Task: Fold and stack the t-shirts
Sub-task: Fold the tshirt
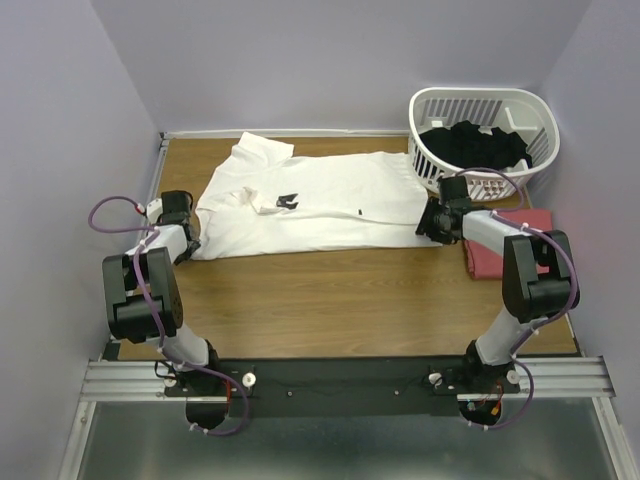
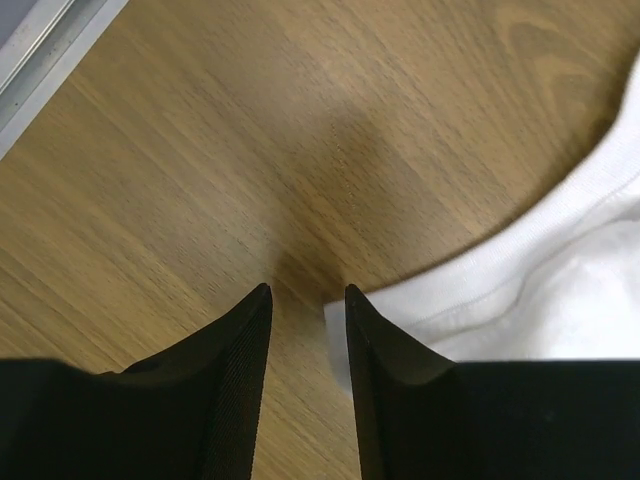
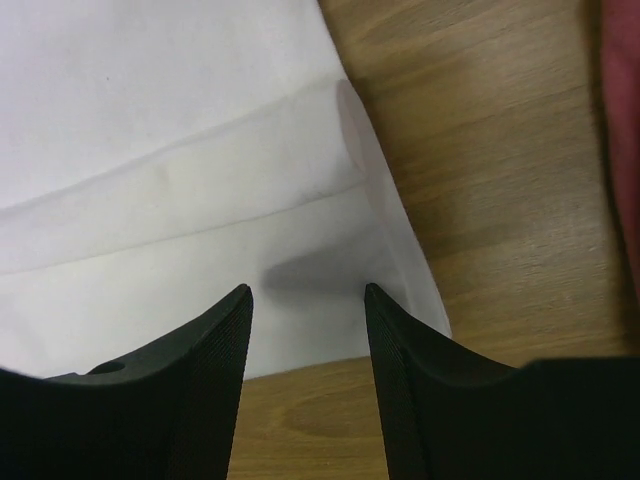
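Matt cloth shirt [image 1: 310,205], wood-grain table [image 1: 350,300]

No legible text (dark mark [image 1: 286,201] on white t-shirt [image 1: 330,215] unreadable)

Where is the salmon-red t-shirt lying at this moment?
In the top view, the salmon-red t-shirt lies folded at the right edge of the table, just in front of the white basket, partly under the right arm.
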`<state>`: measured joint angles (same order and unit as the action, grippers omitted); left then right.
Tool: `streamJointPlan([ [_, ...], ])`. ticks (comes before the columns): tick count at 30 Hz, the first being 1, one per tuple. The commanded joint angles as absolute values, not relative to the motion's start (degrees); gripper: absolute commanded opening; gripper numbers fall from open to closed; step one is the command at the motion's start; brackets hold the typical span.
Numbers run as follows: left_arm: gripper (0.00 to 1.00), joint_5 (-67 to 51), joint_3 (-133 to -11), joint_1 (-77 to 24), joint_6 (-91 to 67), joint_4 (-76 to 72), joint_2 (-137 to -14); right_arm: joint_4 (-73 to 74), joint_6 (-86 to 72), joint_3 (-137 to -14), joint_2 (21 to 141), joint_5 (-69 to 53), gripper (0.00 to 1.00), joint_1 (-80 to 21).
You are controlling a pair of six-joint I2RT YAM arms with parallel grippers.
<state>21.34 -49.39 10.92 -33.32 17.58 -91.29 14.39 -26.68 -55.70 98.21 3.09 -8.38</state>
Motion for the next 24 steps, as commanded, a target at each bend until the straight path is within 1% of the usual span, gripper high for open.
streamJointPlan([
  [1,0.42,20.65,-48.69,11.6,-34.72,16.26,-92.9,13.71,-29.79,-51.6,100.99,4.04,0.56,-6.07],
  [6,0.4,21.53,-47.55,12.13,-35.59,18.45,-93.6,14.41,-31.2,-46.25,95.54,5.62,0.56,-4.57],
  [9,0.4,20.66,-46.94,12.22,-36.12,19.68,-92.29,15.47,-29.89,-45.0,93.35,5.54,0.56,-4.48],
  [10,0.4,19.96,-46.5,12.3,-36.21,19.43,-90.02,15.64,-28.84,-44.48,92.21,4.93,0.56,-4.48],
  [13,0.54,17.94,-46.23,12.22,-35.6,19.25,-84.3,16.43,-27.16,-45.09,92.11,2.99,0.56,-4.57],
  [14,0.61,17.32,-46.32,12.3,-35.51,19.34,-82.81,16.52,-27.07,-45.26,92.28,2.55,0.56,-4.57],
  [16,0.66,14.26,-46.32,12.22,-34.98,19.6,-79.3,16.52,-26.9,-45.61,92.81,1.85,0.56,-4.48],
  [17,0.72,13.28,-46.32,12.04,-34.81,19.6,-78.41,16.61,-26.89,-45.79,92.99,1.67,0.56,-4.57],
  [20,0.75,10.73,-46.23,11.6,-35.42,20.13,-76.04,16.61,-26.63,-46.05,93.25,1.67,0.56,-4.57],
  [24,0.76,8.45,-45.79,10.99,-36.21,19.25,-76.72,16.52,-26.63,-46.06,92.99,1.84,0.56,-4.48],
])
